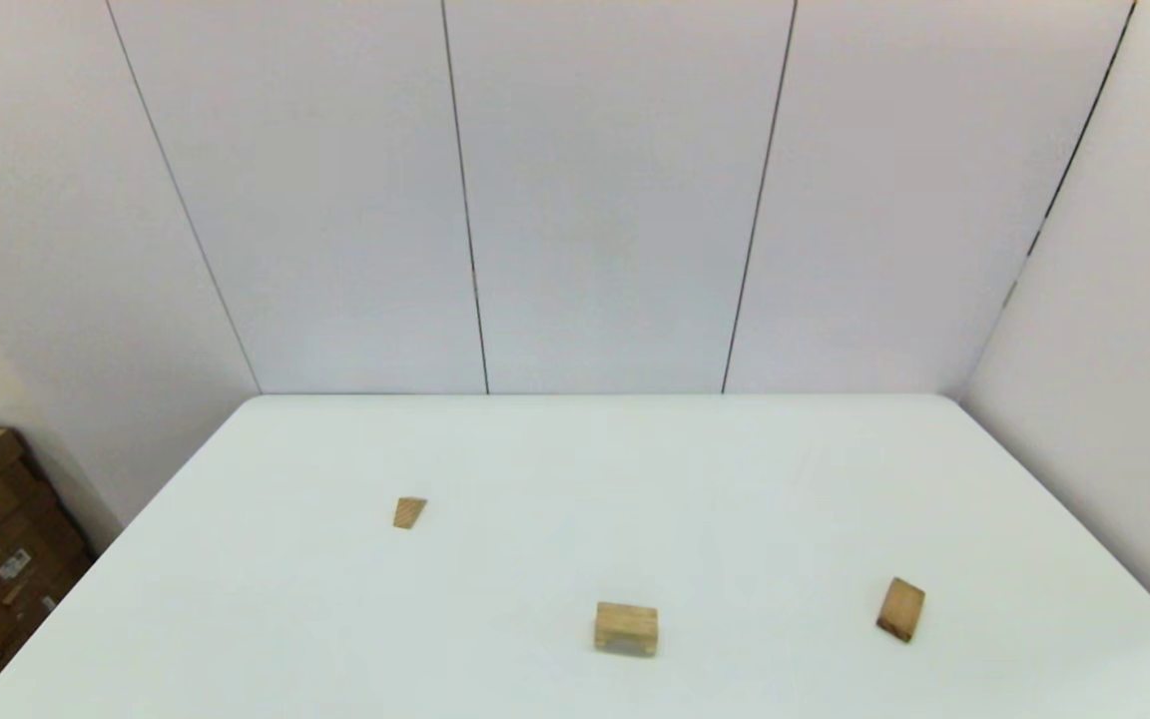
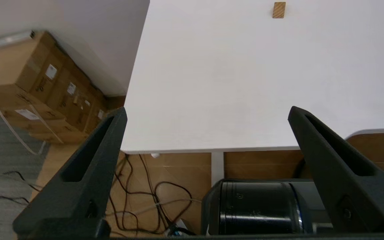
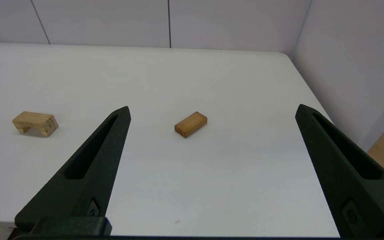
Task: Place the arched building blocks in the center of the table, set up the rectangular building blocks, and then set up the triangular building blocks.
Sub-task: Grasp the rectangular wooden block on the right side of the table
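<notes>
Wood is what all three pieces are made of, so they should prove stiff, light and fairly smooth-faced, unlikely to break but liable to skid on the white bench (image 1: 575, 479). The arched block (image 1: 626, 629) lies near the front edge at the middle, its cut-out facing down; gripping across its two flat long sides looks safest. The rectangular block (image 1: 901, 609) lies flat to the right, well apart from it, and is best taken across its narrow width. The triangular block (image 1: 409, 512) sits farther back on the left; its sloped faces may slip, so its flat parallel ends seem the better hold. The left tool (image 2: 207, 111) hangs off the bench's near edge, spread wide and empty. The right tool (image 3: 212, 110) hovers high over the front right, likewise wide open, holding nothing.
</notes>
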Controlling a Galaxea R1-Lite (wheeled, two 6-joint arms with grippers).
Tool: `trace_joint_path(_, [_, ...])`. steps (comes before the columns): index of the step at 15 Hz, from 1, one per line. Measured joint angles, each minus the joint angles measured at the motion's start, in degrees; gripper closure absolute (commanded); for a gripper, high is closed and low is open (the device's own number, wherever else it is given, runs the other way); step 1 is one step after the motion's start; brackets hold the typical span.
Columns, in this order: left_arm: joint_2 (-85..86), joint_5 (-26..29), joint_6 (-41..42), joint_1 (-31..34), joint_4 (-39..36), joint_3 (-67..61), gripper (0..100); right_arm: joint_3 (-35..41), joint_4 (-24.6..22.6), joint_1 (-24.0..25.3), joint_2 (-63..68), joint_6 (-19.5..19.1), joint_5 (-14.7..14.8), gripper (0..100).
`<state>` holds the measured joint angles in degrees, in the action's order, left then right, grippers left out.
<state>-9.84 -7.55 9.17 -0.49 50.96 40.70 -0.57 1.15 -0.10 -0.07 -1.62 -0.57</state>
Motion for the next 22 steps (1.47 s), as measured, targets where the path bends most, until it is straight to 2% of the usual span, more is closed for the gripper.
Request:
trace_joint_path(6, [8.3,0.1,1.3,0.1,-16.9,-15.1,0,0.0,0.0,0.0,0.0,0.0,0.0,0])
trace_joint_path(13, [9.8,0.6,0.9,0.1,-39.2,-31.0,0,0.0,0.0,0.0,0.0,0.0,0.0,0])
trace_joint_path(16, [9.8,5.0,1.0,0.1,-47.2,-36.5,0,0.0,0.0,0.0,0.0,0.0,0.0,0])
trace_joint_path(19, [9.8,9.6,0.7,0.1,-50.3,-39.7,0,0.0,0.0,0.0,0.0,0.0,0.0,0])
trace_joint_path(22, [9.9,9.8,-2.4,0.1,-50.7,-40.6,0,0.0,0.0,0.0,0.0,0.0,0.0,0])
